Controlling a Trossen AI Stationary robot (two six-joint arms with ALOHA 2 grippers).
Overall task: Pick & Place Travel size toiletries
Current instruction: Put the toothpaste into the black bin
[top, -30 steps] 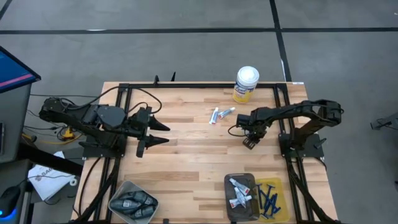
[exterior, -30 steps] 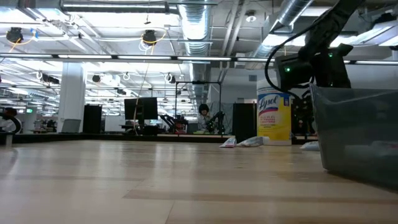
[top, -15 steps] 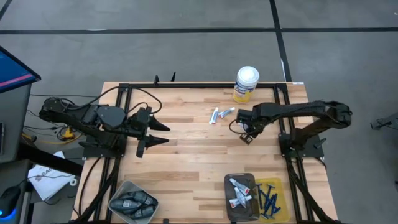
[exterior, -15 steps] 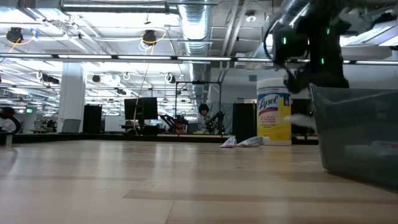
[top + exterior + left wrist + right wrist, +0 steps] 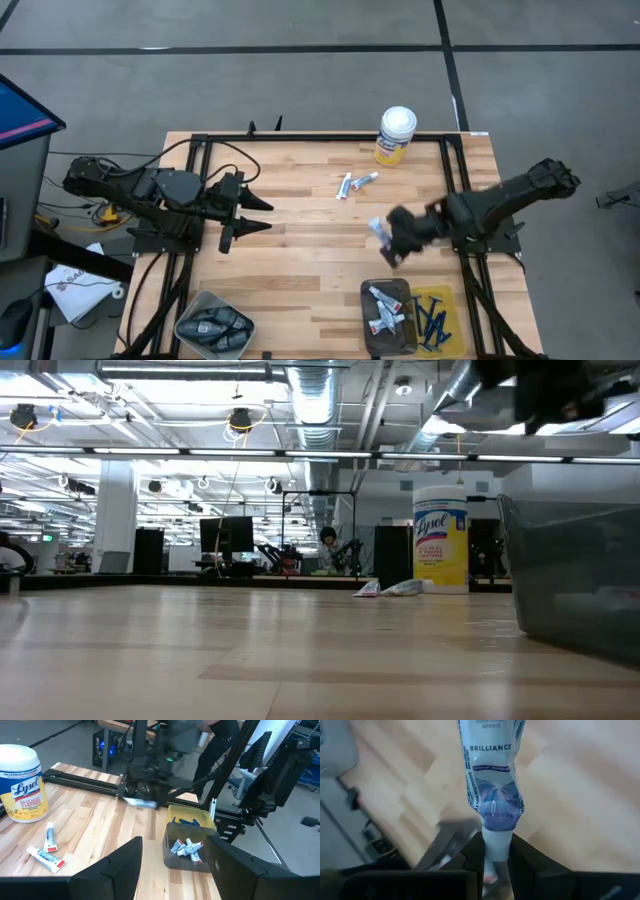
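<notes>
- The right gripper (image 5: 385, 243) hangs above the worktop (image 5: 300, 250), just short of the grey bin (image 5: 388, 318), its fingers (image 5: 522, 862) pinched tight on the capped end of a white toothpaste tube (image 5: 492, 785).
- That grey bin already holds several white tubes (image 5: 384, 305); the yellow bin (image 5: 437, 322) beside it holds dark blue razors (image 5: 431, 322).
- Two more small tubes (image 5: 354, 183) lie on the wood near the yellow wipes canister (image 5: 395, 135).
- A bowl of dark grey pieces (image 5: 213, 325) sits at the worktop's near left corner, well apart from the grey bin.
- The left gripper (image 5: 262, 216) waits over the worktop's left side, its fingers spread apart and holding nothing.
</notes>
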